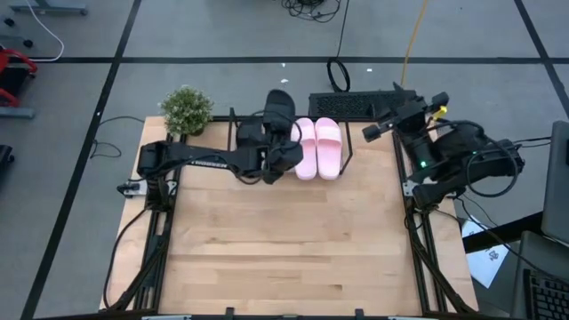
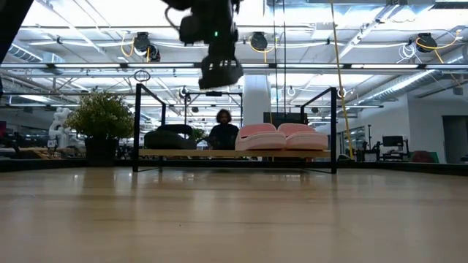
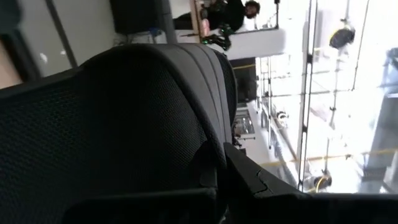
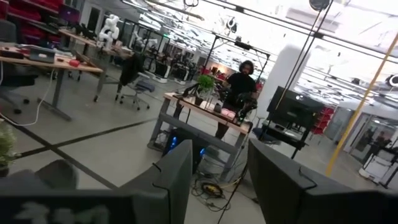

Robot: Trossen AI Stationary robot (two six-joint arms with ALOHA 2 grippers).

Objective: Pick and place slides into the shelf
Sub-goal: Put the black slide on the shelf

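A pale wooden table stands in a large bright workshop, with a small potted plant at its far left corner. Along the far edge sits the shelf, a low black rod rack with a light board. Two pink slides lie side by side on its right part, touching each other. One black slide lies on the left part of the board. Another black slide is clamped in the left gripper, lifted above the shelf between the black one and the pink pair; it fills the left wrist view. The right gripper waits at the table's far right corner, fingers spread apart. A person sits beyond the shelf.
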